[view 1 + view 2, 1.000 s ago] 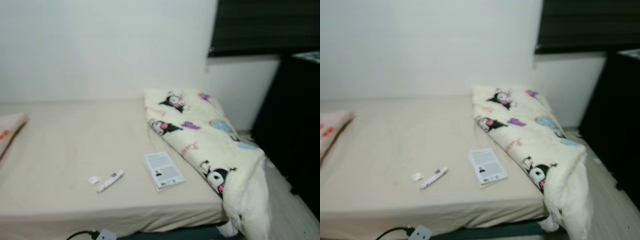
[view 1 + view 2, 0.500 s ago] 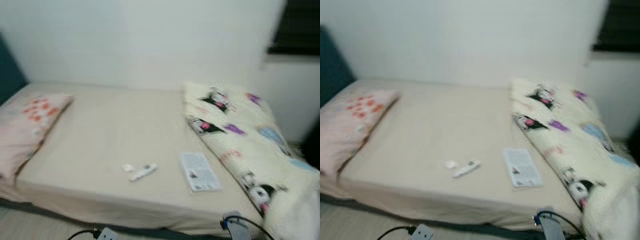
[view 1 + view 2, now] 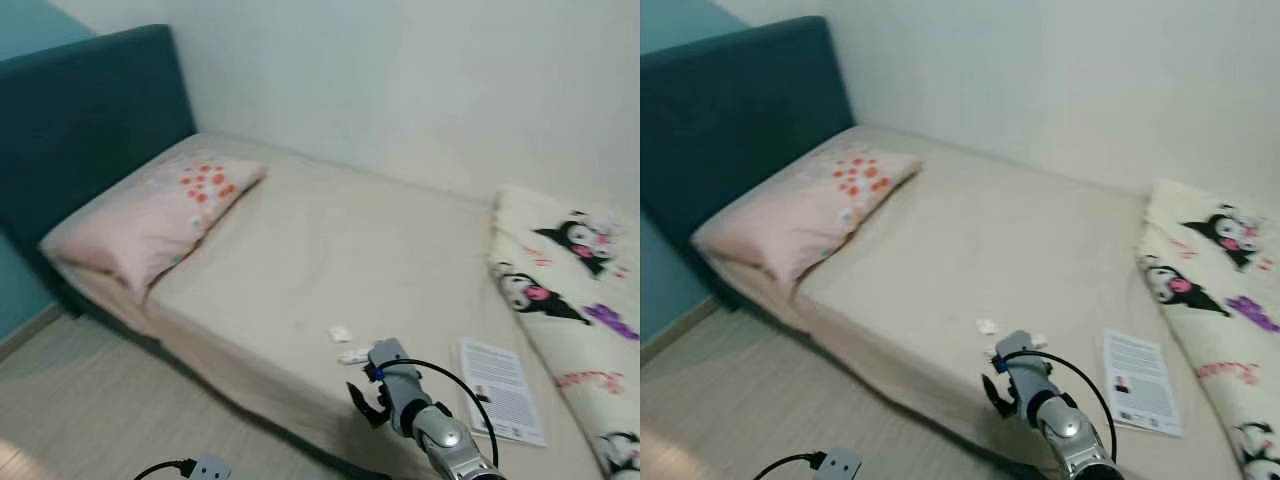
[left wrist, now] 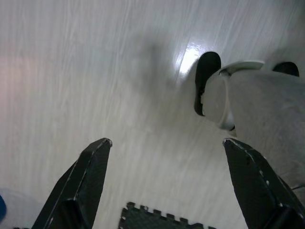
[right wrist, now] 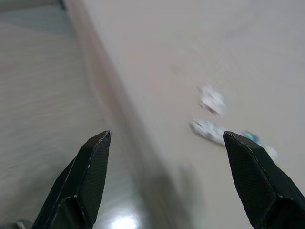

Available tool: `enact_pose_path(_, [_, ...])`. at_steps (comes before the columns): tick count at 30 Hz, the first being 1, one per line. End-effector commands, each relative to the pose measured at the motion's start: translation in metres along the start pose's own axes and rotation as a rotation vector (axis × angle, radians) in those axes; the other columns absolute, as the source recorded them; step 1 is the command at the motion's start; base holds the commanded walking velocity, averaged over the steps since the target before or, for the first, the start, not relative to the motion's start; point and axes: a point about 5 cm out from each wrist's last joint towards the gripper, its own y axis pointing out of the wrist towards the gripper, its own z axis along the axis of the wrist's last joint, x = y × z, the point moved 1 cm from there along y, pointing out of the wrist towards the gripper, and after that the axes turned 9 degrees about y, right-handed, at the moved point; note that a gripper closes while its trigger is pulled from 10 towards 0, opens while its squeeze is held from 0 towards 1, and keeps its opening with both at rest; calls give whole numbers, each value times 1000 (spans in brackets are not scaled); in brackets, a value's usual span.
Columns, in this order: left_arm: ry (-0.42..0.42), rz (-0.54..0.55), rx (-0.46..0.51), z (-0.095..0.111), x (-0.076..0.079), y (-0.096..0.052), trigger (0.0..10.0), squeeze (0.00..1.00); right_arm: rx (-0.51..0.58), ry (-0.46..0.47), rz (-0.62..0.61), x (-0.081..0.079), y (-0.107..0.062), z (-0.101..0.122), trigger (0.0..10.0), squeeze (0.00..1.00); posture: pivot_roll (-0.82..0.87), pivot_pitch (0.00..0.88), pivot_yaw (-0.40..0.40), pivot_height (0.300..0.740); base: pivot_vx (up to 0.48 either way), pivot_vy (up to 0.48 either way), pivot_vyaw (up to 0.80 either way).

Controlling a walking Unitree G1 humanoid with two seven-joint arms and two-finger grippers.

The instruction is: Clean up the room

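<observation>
Now the head camera has swung left since a second ago, so the dark teal headboard (image 3: 90, 110) and the pink pillow with red flowers (image 3: 150, 215) have come into sight at the far left of the beige-sheeted bed (image 3: 330, 260). The cream cartoon-print blanket (image 3: 565, 270) has slid to the right edge of the picture. The right gripper (image 5: 164, 143) has risen over the bed's near edge, its black fingers spread wide and empty. Just beyond lie the white booklet (image 3: 500, 388), the white tube (image 5: 209, 131) and a small white scrap (image 3: 340, 334), probably the clutter to collect. The left gripper (image 4: 167, 148) hangs open above the pale wood floor (image 4: 95, 71).
</observation>
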Motion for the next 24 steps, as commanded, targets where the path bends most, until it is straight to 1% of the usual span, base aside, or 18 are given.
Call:
enact_pose_path(1, [-6, -7, -29, -6, 2, -1, 10000, 0, 31, 13, 29, -3, 0, 3, 10000, 0, 20, 24, -20, 735, 0, 0, 794])
enact_pose_path(6, [-12, -3, -39, -8, 2, -1, 10000, 0, 46, 28, 63, -7, 2, 7, 10000, 0, 21, 22, -23, 735, 0, 0, 794])
enact_pose_path(9, [-23, -3, -40, -8, 2, -1, 10000, 0, 37, 21, 103, -14, 3, 6, 10000, 0, 24, 22, -24, 735, 0, 0, 794])
enact_pose_path(10, [-28, -4, -37, -7, 2, -1, 10000, 0, 27, 10, 127, -19, 3, 4, 10000, 0, 26, 20, -27, 735, 240, 0, 794])
enact_pose_path(12, [-29, -5, -37, -7, 3, -1, 10000, 0, 23, 7, 132, -20, 4, 3, 10000, 0, 26, 20, -27, 735, 240, 0, 794])
enact_pose_path(17, [-35, -6, -38, -7, 3, -1, 10000, 0, 6, 0, 118, -21, 3, 0, 10000, 0, 26, 20, -27, 735, 449, 0, 790])
enact_pose_path(19, [-38, -8, -39, -8, 3, -1, 10000, 0, 2, -30, 77, -18, 3, 0, 10000, 0, 26, 20, -27, 735, 480, 0, 594])
enact_pose_path(20, [-38, -9, -40, -8, 3, -1, 10000, 0, -9, -27, 45, -15, 4, -1, 10000, 0, 26, 20, -27, 735, 480, 0, 0])
enact_pose_path(22, [-38, -10, -40, -8, 3, -1, 10000, 0, -18, -23, 24, -13, 4, -2, 10000, 0, 26, 20, -27, 735, 480, 0, 0])
enact_pose_path(24, [-37, -11, -40, -7, 3, -1, 10000, 0, 10, 13, 47, -13, 3, 1, 10000, 0, 18, 20, -31, 735, 480, 0, 0])
